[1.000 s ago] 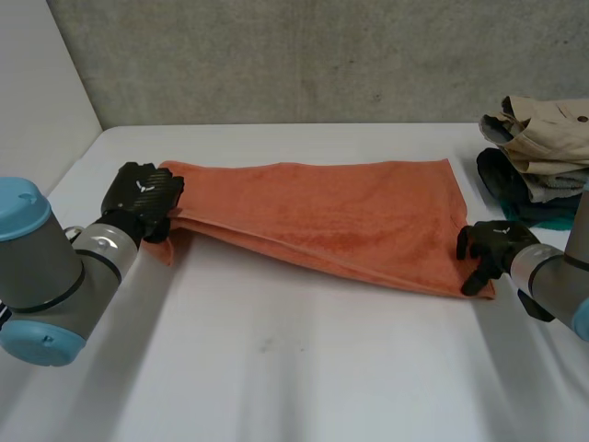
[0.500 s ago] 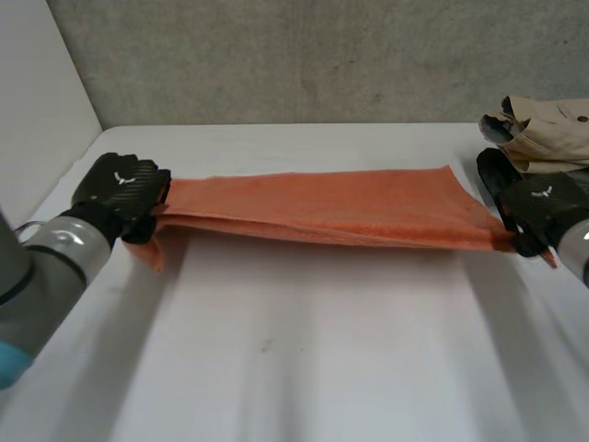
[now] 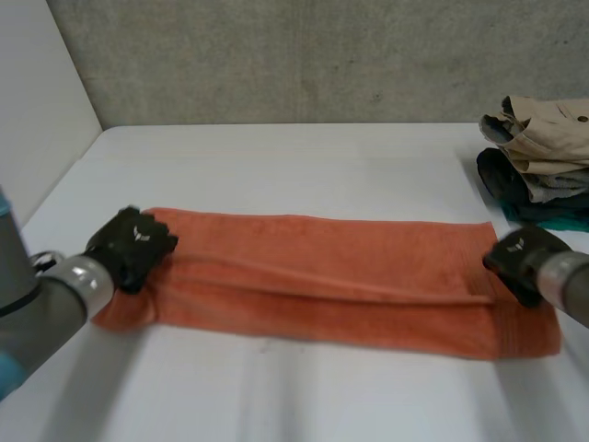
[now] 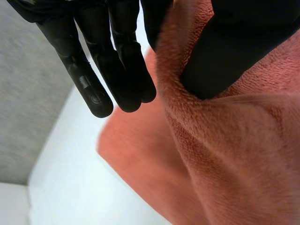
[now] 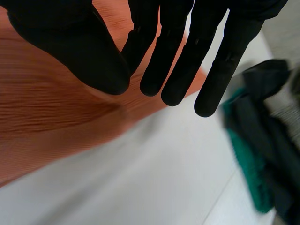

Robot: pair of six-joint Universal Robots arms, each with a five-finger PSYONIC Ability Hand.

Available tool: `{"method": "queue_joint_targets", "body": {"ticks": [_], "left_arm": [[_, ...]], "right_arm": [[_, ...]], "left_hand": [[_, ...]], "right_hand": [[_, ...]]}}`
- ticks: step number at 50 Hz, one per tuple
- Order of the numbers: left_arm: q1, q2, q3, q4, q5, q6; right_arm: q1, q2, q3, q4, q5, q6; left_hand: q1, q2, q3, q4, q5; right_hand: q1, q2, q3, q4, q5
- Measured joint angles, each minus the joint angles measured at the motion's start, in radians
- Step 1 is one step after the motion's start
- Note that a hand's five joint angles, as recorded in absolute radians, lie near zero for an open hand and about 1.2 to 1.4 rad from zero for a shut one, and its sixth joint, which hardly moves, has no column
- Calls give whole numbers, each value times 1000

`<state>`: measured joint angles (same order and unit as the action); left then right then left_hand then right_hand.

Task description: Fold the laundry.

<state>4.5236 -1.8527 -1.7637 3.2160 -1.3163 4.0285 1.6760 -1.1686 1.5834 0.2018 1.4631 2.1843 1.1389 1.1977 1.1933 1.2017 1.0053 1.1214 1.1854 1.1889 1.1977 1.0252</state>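
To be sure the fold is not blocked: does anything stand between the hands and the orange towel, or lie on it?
Nothing visible does. The left hand pinches the orange towel at its left end; the right hand is at its right end. Nothing lies on the towel. The pile of clothes sits apart, beyond that end.

The pile of clothes (image 3: pixel 543 147) at the head view's right edge was cut off by the frame. Beside the right hand (image 5: pixel 84 56) in the right wrist view it was a dark and green blur, its pieces impossible to tell apart. The left arm (image 3: pixel 41 308) ran off the lower left, and the blurred right arm (image 3: pixel 569 284) ran off the right edge. The left hand (image 3: pixel 132 247) covered the left end of the orange towel (image 3: pixel 322 295), and its thumb hid the fold it pinched.
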Motion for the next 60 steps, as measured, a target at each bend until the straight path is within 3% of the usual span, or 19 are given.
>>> {"method": "queue_joint_targets", "body": {"ticks": [7,18,23,25,27,31,36,41,46,56,58,60], "left_arm": [[-55,-210,204,134,-59,-20],[-138,-489,540,149,-174,-25],[-165,-532,586,138,-196,-27],[-172,-523,573,135,-200,-29],[-177,-495,543,132,-202,-31],[-176,-415,473,131,-200,-41],[-170,-299,382,131,-193,-72],[-164,-219,314,132,-187,-107],[-161,-180,271,133,-184,-128],[-161,-167,234,134,-184,-133],[-161,-167,234,134,-184,-133],[-160,-164,232,135,-184,-132]], "right_arm": [[102,177,-192,-186,112,58],[126,348,-365,-396,148,56],[127,365,-381,-404,174,76],[126,343,-369,-372,184,102],[122,299,-350,-308,190,142],[118,225,-331,-208,180,201],[79,57,-292,75,65,333],[26,23,-234,180,-29,365],[-10,23,-137,133,-69,367],[-11,52,-1,-92,-63,357],[-9,57,2,-100,-61,356],[-6,74,4,-120,-52,353]], "left_hand": [[0,0,0,0,4],[0,0,0,0,4],[0,0,0,0,4],[0,0,0,0,4],[0,0,0,0,4],[0,0,0,0,4],[0,0,0,0,4],[0,0,0,0,4],[0,0,0,0,4],[0,0,0,0,4],[0,0,0,0,4],[0,0,0,0,4]], "right_hand": [[0,0,1,0,5],[0,0,2,0,5],[-614,-667,-649,-636,-654],[-777,-832,-822,-835,-850],[-792,-851,-856,-871,-893],[-792,-851,-856,-871,-893],[-789,-848,-852,-869,-853],[-742,-817,-807,-819,-805],[-680,-757,-752,-755,-748],[-611,-674,-674,-678,-679],[-543,-605,-606,-611,-612],[-307,-373,-383,-393,-400]]}}
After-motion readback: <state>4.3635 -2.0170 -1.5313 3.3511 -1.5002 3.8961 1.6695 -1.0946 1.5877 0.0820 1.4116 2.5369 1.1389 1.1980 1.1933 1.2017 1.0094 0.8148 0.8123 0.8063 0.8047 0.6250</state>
